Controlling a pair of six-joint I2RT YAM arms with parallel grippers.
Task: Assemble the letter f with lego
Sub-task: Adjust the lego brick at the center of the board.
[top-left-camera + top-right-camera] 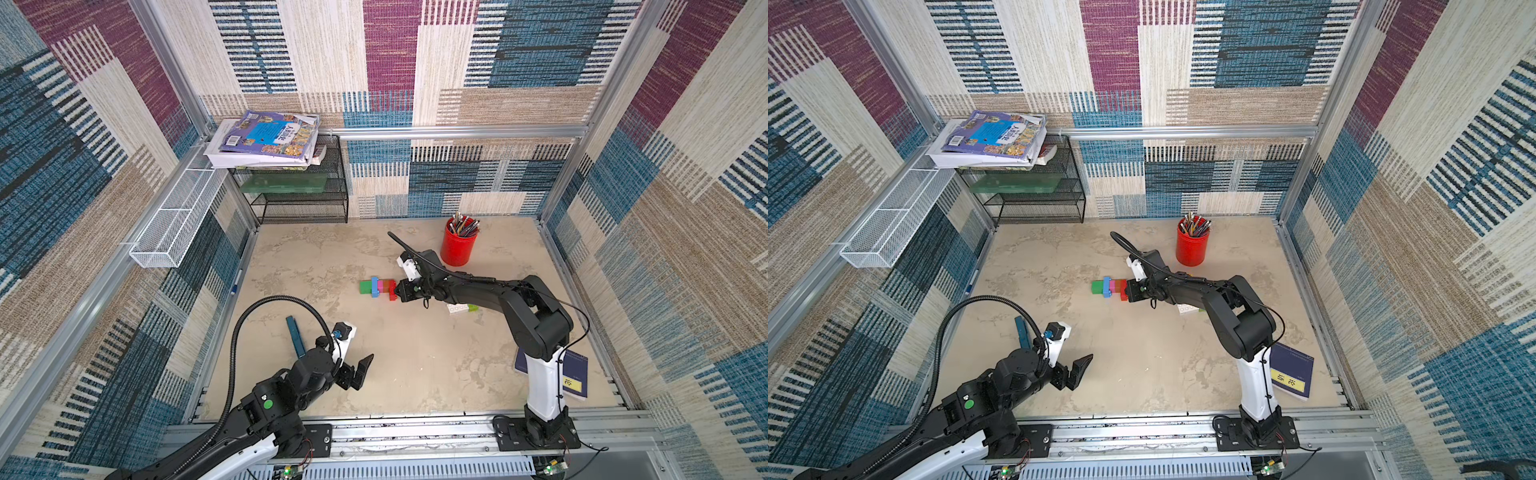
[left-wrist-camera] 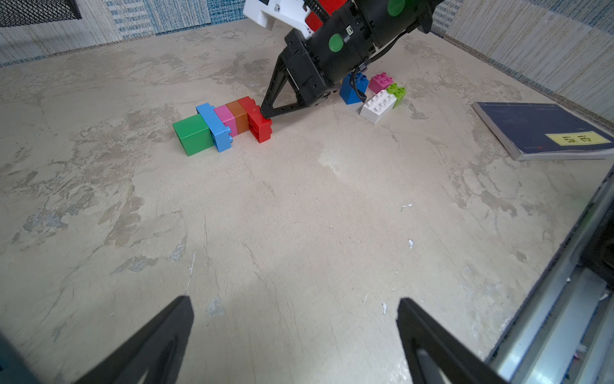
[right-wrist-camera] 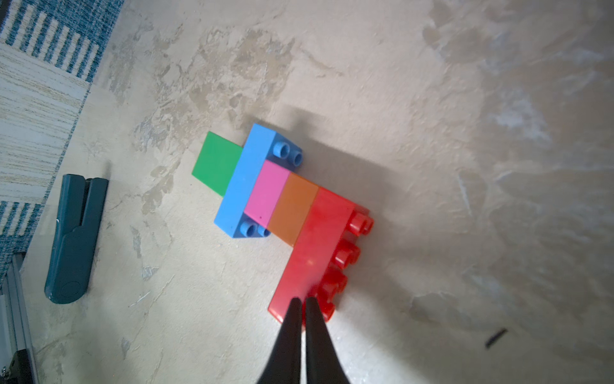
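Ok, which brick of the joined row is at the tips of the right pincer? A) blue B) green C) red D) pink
C: in the right wrist view the shut right pincer has its tips at the end of the red brick.

Robot lab cell dressed as office: aluminium frame (image 1: 457, 132), pen cup (image 1: 457, 249), books (image 1: 266, 139), mesh shelf (image 1: 299, 203).

Joined green-blue-pink-orange-red lego row (image 2: 226, 121) lies on its side; four loose bricks (image 2: 378, 106) sit near it.
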